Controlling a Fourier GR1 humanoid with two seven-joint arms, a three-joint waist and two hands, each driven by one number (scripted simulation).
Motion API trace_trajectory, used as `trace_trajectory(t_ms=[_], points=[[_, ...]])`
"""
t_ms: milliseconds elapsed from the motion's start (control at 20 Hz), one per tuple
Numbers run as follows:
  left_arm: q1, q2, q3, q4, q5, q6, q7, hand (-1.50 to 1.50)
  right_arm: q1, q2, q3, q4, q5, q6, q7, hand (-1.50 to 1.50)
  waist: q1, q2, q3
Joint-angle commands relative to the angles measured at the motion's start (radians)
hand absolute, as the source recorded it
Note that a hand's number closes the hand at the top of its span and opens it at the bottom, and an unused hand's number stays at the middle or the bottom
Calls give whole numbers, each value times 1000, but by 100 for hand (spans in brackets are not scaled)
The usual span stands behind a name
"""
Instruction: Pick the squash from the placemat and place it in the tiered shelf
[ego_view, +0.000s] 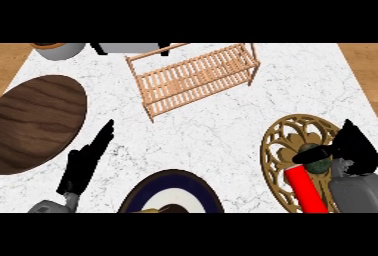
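Squash (320, 164), dark green, lies on the gold placemat (277, 150) beside a red object (306, 192); our right robot hand (353, 147) is open beside it. We risk snagging the mat lifting toward the shelf (193, 80). Our left robot hand (87, 160) rests open on the bench (221, 130).

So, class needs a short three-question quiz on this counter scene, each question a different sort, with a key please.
1. True or false: the wooden shelf stands at the far side of the counter.
2. Which hand is at the gold placemat? A) left hand B) right hand
3. Fill in: a long ___ object lies on the placemat.

Key: 1 true; 2 B; 3 red.
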Motion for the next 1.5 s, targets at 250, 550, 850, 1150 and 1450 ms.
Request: trace_trajectory(t_ms=[250,550,850,1150,1450], points=[[-8,0,35,51,-4,-23,-1,0,-29,117,-15,25,115,93,244,-150,-19,0,1],[7,-43,19,39,-36,-8,-27,0,-82,148,-73,100,150,126,205,-150,-15,1,2],[-23,-71,24,47,-73,16,-6,0,-27,170,-124,151,188,118,108,-150,-20,1,2],[22,-43,43,-18,-74,-23,14,0,-37,209,-175,169,219,130,74,-150,-15,0,3],[43,-41,95,-83,-76,-69,64,0,-40,213,-187,240,242,82,-86,150,-13,0,3]])
